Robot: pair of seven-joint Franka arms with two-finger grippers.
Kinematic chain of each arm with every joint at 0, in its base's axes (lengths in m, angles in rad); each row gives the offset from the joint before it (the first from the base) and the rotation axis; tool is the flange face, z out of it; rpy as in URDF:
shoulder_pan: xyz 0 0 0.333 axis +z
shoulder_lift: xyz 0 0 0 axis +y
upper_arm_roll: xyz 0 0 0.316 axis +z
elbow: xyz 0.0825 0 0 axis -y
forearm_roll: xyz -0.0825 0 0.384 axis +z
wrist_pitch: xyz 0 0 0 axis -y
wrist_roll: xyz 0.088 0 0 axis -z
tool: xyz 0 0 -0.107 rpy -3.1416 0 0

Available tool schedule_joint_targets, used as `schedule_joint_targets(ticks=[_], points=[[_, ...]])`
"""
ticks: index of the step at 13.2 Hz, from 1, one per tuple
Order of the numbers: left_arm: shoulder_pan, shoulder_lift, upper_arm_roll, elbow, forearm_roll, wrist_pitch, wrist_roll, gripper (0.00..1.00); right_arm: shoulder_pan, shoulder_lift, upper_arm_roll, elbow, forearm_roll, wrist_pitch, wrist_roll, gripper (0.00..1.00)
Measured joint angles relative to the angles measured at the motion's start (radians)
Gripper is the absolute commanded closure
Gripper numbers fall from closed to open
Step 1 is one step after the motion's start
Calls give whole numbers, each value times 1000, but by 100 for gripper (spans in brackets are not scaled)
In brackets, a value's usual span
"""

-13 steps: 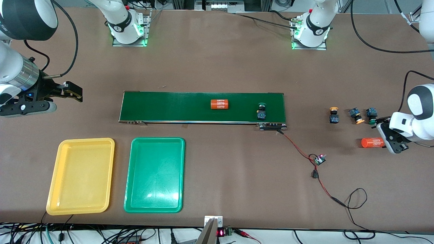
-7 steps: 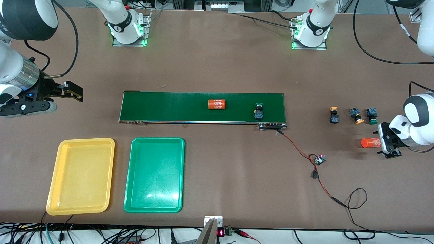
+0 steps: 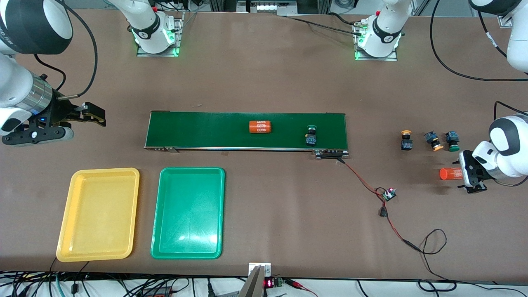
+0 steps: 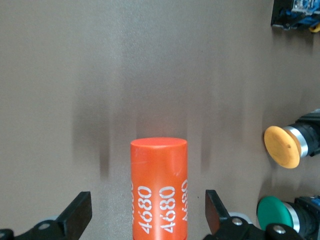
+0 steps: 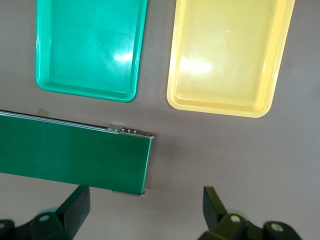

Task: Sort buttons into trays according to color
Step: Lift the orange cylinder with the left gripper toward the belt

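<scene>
One green-capped button (image 3: 311,136) rides on the dark-green conveyor belt (image 3: 206,130) near the left arm's end. Three more buttons stand on the table past that end: a yellow-capped one (image 3: 406,140), an orange-capped one (image 3: 433,141) and a green-capped one (image 3: 452,141). The yellow tray (image 3: 99,214) and the green tray (image 3: 188,212) lie empty, nearer the camera than the belt. My left gripper (image 3: 468,175) is open, its fingers either side of an orange "4680" cylinder (image 4: 159,190) without touching it. My right gripper (image 3: 93,114) hangs open over bare table off the belt's other end.
A second orange "4680" cylinder (image 3: 260,126) lies mid-belt. A red-and-black wire (image 3: 367,181) runs from the belt's motor end to a small board (image 3: 388,194) and on toward the table's front edge.
The cylinder and the green button on the belt have travelled toward the right arm's end. My left gripper has shifted over the table cylinder. My right gripper has drifted slightly toward the belt.
</scene>
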Motion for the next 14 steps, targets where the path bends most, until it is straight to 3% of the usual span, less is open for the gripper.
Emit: schedule_joint_targets(ticks=[3,5,6,7,8,9,14], points=[[10,13,0,0,-37,17,28,3,0,11,0,0,0,7,0,0],[15,23,0,0,-43,26,32,13,0,15,0,0,0,8,0,0],[16,27,0,0,-45,27,32,34,0,17,0,0,0,11,0,0],[16,29,0,0,-45,28,32,64,0,18,0,0,0,15,0,0],[16,30,0,0,-45,28,35,86,0,18,0,0,0,19,0,0],[16,30,-1,1,-45,29,44,100,0,19,0,0,0,20,0,0],[16,9,-7,18,-48,1,57,100,0,33,0,0,0,41,0,0]])
